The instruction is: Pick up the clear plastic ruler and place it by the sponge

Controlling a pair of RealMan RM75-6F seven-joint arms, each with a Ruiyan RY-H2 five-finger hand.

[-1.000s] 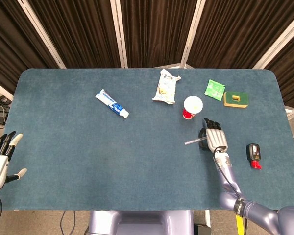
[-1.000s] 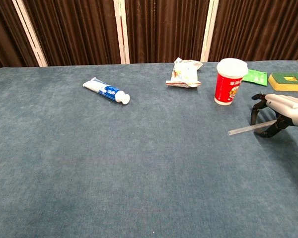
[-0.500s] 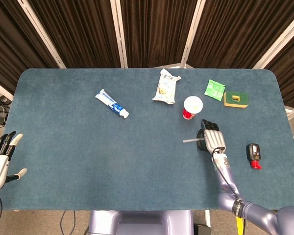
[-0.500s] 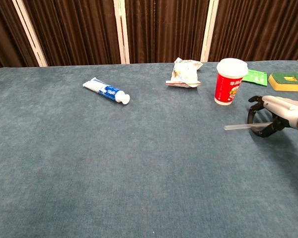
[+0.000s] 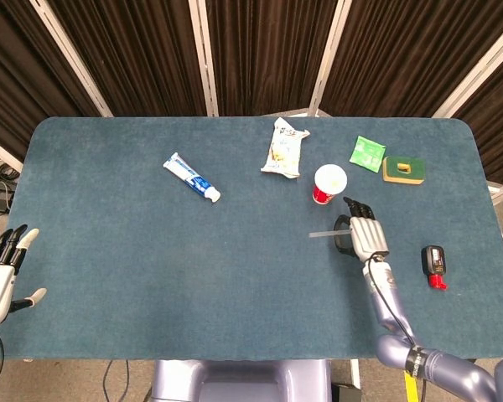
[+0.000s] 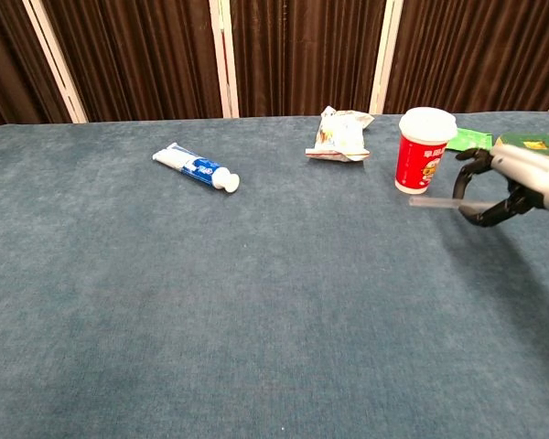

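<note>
My head camera looked steeply down on the whole table from high up; my chest camera sat low, facing across it; both shared the tabletop.

Evenly and brightly lit from overhead, with only short, soft shadows on the blue tabletop. Mostly sharp, without glare, but with motion blur on my moving right hand and what it holds. Slightly bowed at the tabletop edges in the head view. Dark behind, along the curtains.
</note>
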